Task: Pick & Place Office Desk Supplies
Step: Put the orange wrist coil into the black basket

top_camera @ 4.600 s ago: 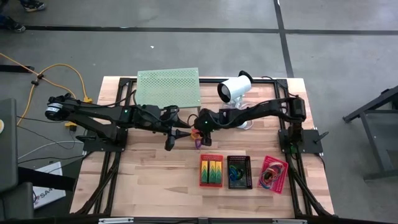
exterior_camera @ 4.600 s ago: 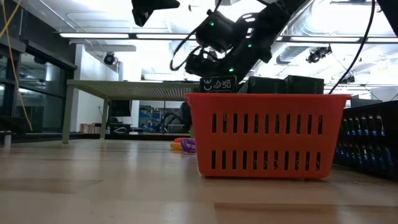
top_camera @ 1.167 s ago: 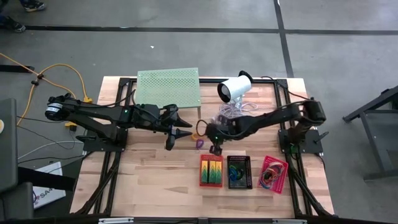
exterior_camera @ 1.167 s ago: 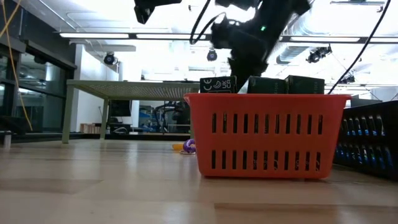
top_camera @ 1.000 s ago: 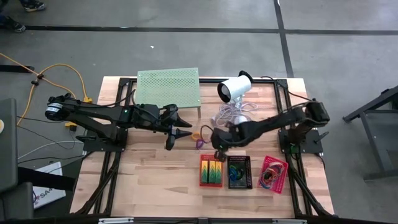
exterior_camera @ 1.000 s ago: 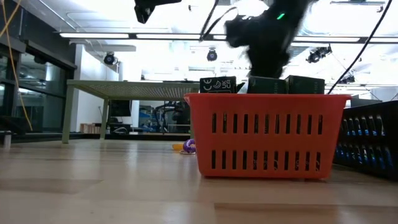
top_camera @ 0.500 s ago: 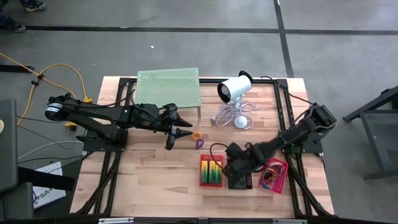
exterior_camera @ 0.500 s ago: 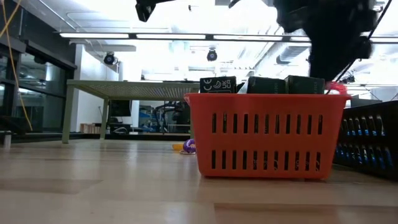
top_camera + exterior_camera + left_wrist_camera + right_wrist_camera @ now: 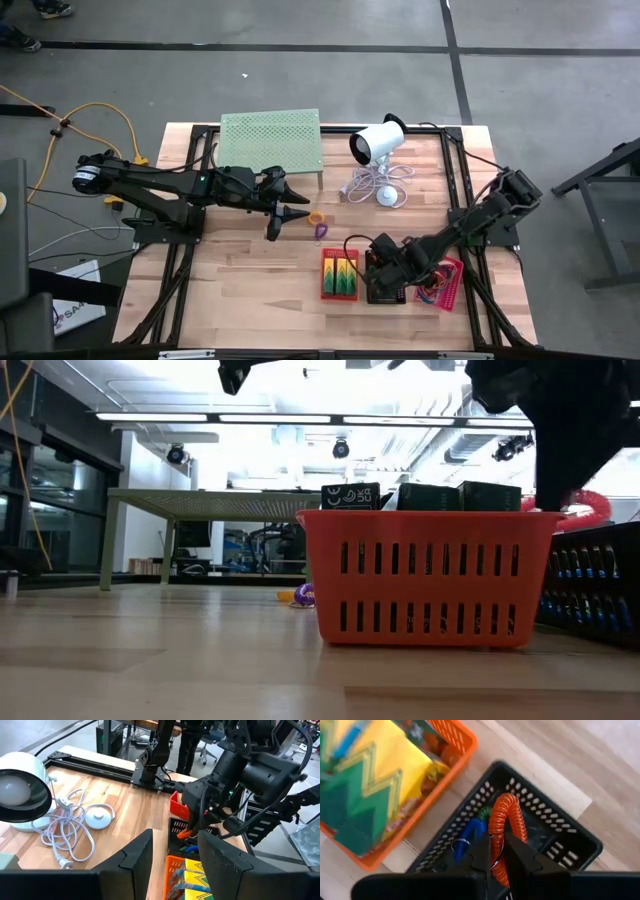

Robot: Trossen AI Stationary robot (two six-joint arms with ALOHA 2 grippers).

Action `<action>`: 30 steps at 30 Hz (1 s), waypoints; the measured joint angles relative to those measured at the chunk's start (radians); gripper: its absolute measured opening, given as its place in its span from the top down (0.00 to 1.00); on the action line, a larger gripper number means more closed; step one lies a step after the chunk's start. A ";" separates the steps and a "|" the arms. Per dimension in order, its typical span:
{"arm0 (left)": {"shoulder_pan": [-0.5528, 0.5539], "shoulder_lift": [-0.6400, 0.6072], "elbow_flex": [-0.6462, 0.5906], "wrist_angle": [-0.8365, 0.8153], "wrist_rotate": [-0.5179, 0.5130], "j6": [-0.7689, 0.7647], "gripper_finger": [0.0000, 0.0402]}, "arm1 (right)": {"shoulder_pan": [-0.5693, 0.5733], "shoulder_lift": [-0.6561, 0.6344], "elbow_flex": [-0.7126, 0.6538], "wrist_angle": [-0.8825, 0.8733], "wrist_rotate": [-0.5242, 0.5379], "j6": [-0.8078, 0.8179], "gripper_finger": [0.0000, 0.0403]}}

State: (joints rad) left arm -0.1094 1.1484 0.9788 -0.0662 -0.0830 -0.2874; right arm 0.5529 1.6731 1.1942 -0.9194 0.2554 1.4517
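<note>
My right gripper [image 9: 385, 279] hangs over the black basket [image 9: 400, 296] and is shut on an orange coiled loop [image 9: 502, 820]. Blue [image 9: 470, 832] and green [image 9: 482, 812] loops lie in that basket. To its left stands the red basket [image 9: 340, 273], with green and yellow packs [image 9: 365, 785] standing upright in it. To its right stands the pink basket [image 9: 452, 283], holding coloured bands. A yellow loop [image 9: 316, 218] and a purple loop [image 9: 320, 232] lie on the table. My left gripper [image 9: 287, 214] is raised above the table left of these two loops, open and holding nothing. My right gripper pinches the orange coiled loop between its two fingers. The fingers come steeply from above. The coil sticks out to the sides of them, still above the black basket's rim.
A pale-green perforated stand [image 9: 270, 140] and a white cylinder device [image 9: 377, 142] with its coiled cable [image 9: 375, 187] fill the far side of the table. The three baskets line the near right. Bare wood lies at the near left [image 9: 250, 290].
My right gripper has swung from beside the purple loop toward the table's near edge and right, rolling its wrist, and now stands over the black basket with the orange coil.
</note>
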 joint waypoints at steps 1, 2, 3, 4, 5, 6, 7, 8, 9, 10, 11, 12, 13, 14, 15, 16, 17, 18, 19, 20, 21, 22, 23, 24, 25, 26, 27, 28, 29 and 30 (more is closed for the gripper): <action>0.000 0.000 0.000 0.000 0.000 0.000 0.62 | 0.000 0.007 0.000 0.000 -0.008 0.005 0.93; 0.000 0.000 0.000 0.000 0.000 0.000 0.62 | 0.002 0.017 0.000 0.004 -0.019 0.011 0.93; 0.000 0.000 0.000 0.000 0.000 0.000 0.62 | 0.004 0.030 0.000 0.009 -0.032 0.016 0.93; 0.000 0.000 0.000 0.000 0.000 0.000 0.62 | 0.004 0.041 0.000 0.013 -0.042 0.019 0.93; 0.000 0.000 0.000 0.000 0.000 0.000 0.62 | 0.004 0.051 0.000 0.014 -0.049 0.022 0.93; 0.000 0.000 0.000 -0.001 0.000 0.000 0.62 | 0.004 0.061 0.000 0.014 -0.053 0.022 0.93; 0.000 0.000 0.000 0.000 0.000 0.000 0.62 | 0.004 0.069 0.000 0.016 -0.055 0.023 0.93; 0.000 0.000 0.000 0.001 0.000 0.000 0.62 | 0.004 0.078 0.000 0.017 -0.057 0.023 0.93; 0.000 0.000 0.000 0.000 0.000 0.000 0.62 | 0.004 0.085 0.000 0.016 -0.058 0.023 0.93; 0.000 0.000 0.000 0.000 0.000 0.000 0.62 | 0.004 0.089 0.000 0.013 -0.059 0.023 0.93; 0.000 0.000 0.000 0.000 0.000 0.000 0.62 | 0.004 0.090 0.000 0.012 -0.060 0.023 0.93; 0.000 0.000 0.000 0.000 0.000 0.000 0.62 | 0.004 0.092 0.000 0.014 -0.060 0.023 0.93; 0.000 0.000 0.000 0.000 0.000 0.000 0.62 | 0.004 0.095 0.000 0.012 -0.060 0.023 0.93; 0.000 0.000 0.000 0.000 0.000 0.000 0.62 | 0.004 0.098 0.000 0.008 -0.059 0.023 0.93; 0.000 0.000 0.000 0.000 0.000 0.000 0.62 | 0.004 0.099 -0.001 0.002 -0.059 0.023 0.93; 0.000 0.000 0.000 0.000 0.000 0.000 0.62 | 0.004 0.098 -0.001 0.000 -0.057 0.023 0.92; 0.000 0.000 0.000 0.000 0.000 0.000 0.62 | 0.004 0.097 0.000 0.001 -0.056 0.023 0.91; 0.000 0.000 0.000 0.000 0.000 0.000 0.62 | 0.004 0.097 0.000 0.002 -0.056 0.023 0.90; 0.000 0.000 0.000 0.000 0.000 0.000 0.62 | 0.004 0.097 0.000 0.002 -0.056 0.023 0.88; 0.000 0.000 0.000 0.000 0.000 0.000 0.62 | 0.004 0.097 0.000 0.001 -0.056 0.023 0.87; 0.000 0.000 0.000 0.000 0.000 0.000 0.62 | 0.004 0.097 0.000 0.001 -0.056 0.023 0.85; 0.000 0.000 0.000 0.000 0.000 0.000 0.62 | 0.004 0.097 0.000 0.002 -0.056 0.023 0.83; 0.000 0.000 0.000 0.000 0.000 0.000 0.62 | 0.004 0.097 0.000 0.001 -0.056 0.023 0.81; 0.000 0.000 0.000 0.000 0.000 0.000 0.62 | 0.004 0.097 0.000 0.001 -0.056 0.023 0.79; 0.000 0.000 0.000 0.000 0.000 0.000 0.62 | 0.004 0.097 0.000 0.002 -0.056 0.023 0.77; 0.000 0.000 0.000 0.000 0.000 0.000 0.62 | 0.004 0.097 0.000 0.002 -0.056 0.023 0.75; 0.000 0.000 0.000 0.000 0.000 0.000 0.62 | 0.004 0.097 0.000 0.001 -0.056 0.023 0.74; 0.000 0.000 0.000 0.000 0.000 0.000 0.62 | 0.004 0.097 0.000 0.002 -0.056 0.023 0.73; 0.000 0.000 0.000 0.000 0.000 0.000 0.62 | 0.004 0.097 0.000 0.002 -0.055 0.023 0.72; 0.000 0.000 0.000 0.000 0.000 0.000 0.62 | 0.004 0.097 0.000 0.002 -0.055 0.023 0.71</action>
State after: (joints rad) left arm -0.1094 1.1484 0.9791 -0.0659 -0.0834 -0.2874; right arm 0.5568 1.7702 1.1938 -0.9176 0.2008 1.4742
